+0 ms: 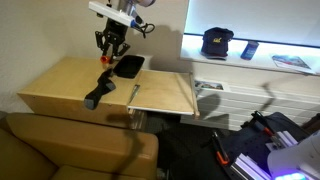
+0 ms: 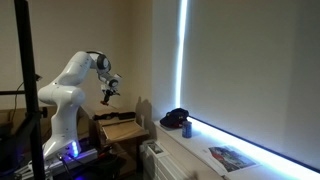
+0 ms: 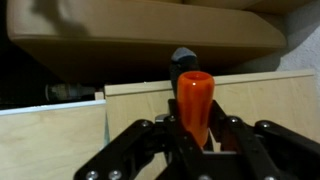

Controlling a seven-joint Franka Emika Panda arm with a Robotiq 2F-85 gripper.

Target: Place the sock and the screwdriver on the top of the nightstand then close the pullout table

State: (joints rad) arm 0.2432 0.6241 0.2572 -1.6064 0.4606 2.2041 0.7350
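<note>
- Gripper (image 3: pixel 197 128): closed on the red-orange handle of the screwdriver (image 3: pixel 195 95), one finger on each side, as the wrist view shows; the shaft is mostly hidden.
- Position: in an exterior view the gripper (image 1: pixel 110 47) hangs above the back part of the nightstand (image 1: pixel 60 85), just beside the tray (image 1: pixel 128 67); the screwdriver is held clear of the wood.
- Sock (image 1: pixel 97 92): lies limp on the nightstand top, near its front edge; judged to be placed already.
- Pullout table (image 1: pixel 165 95): stands drawn out beside the top; not yet closed.
- Step in hand, as judged: you are carrying the screwdriver to the top; this is the second of the task's three parts.
- Next move: bring the screwdriver down over bare wood, apart from tray and sock; set it low and flat before you let go, since a round handle may roll; then go to the table's outer edge and push it in.
</note>
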